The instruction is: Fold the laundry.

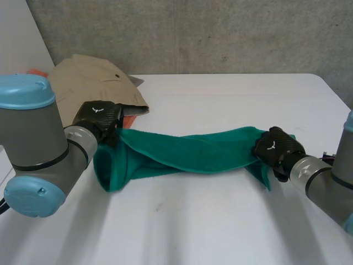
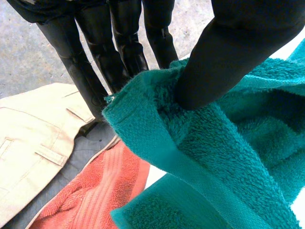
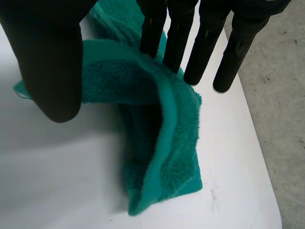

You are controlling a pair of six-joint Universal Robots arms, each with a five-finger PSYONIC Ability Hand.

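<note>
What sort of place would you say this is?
Likely a robotics lab bench: a white table before a concrete wall, a green towel stretched between the left hand and right hand.

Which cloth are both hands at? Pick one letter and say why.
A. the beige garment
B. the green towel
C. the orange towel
B: the green towel stretches between them, the left hand pinching one end and the right hand open at the other, while the beige garment lies on the table.
</note>
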